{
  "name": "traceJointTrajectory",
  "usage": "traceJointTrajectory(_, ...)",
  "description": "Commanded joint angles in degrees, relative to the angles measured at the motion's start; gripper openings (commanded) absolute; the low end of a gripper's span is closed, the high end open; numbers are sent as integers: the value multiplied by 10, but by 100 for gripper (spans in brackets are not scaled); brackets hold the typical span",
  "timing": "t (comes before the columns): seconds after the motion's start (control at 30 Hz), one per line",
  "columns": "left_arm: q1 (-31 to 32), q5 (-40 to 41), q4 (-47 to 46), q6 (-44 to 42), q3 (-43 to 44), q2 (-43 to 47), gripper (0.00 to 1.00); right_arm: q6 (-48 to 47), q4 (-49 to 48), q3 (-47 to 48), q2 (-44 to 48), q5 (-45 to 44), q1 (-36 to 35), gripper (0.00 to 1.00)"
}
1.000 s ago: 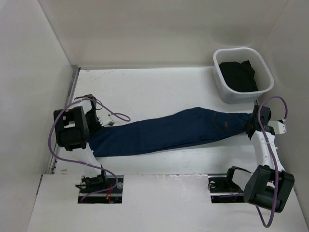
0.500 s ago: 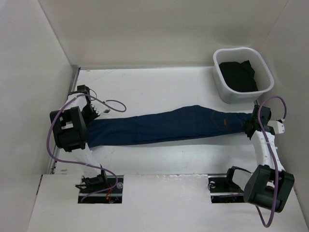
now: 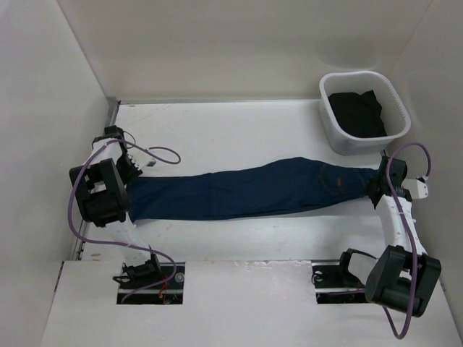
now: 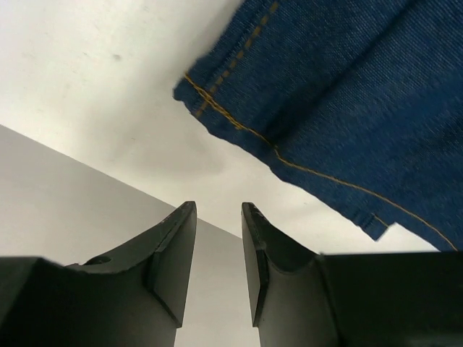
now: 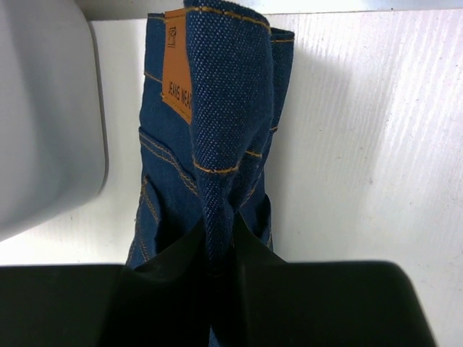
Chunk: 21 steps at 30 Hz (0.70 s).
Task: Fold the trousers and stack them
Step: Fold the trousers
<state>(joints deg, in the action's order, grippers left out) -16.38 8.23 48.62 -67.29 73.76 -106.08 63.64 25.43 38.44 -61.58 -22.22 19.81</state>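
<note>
The trousers (image 3: 246,194) were stretched out in one long strip across the middle of the bench (image 3: 231,134), running from the left side of the frame to the right. The right hand (image 5: 217,242) was clamped on the waistband end by the leather patch (image 5: 176,65), just below the white basket (image 3: 346,144) at upper right. The left hand (image 4: 218,217) was parted and holding nothing, with the leg hem (image 4: 231,108) lying just past its fingertips.

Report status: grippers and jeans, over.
Left gripper open, empty, just off the jeans hem. Right gripper shut on the waistband. Jeans stretched lengthwise across table. Basket close to right gripper, nothing lying on the jeans.
</note>
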Motion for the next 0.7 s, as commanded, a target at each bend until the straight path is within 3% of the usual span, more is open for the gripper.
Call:
traceJointTrajectory(0.0,0,-41,43,0,35,17,30,-5,-42,-1,-1,-20,2,14)
traceJointTrajectory(0.2,39,-116,117,3,46,34,32,-6,-40,-2,5,-18,2,15)
traceJointTrajectory(0.43,40,-63,104,20,53,-34,37,-18,-39,-5,15,-18,4,15)
traceJointTrajectory(0.67,40,-69,85,23,54,-27,41,-18,-39,-8,17,-18,3,16)
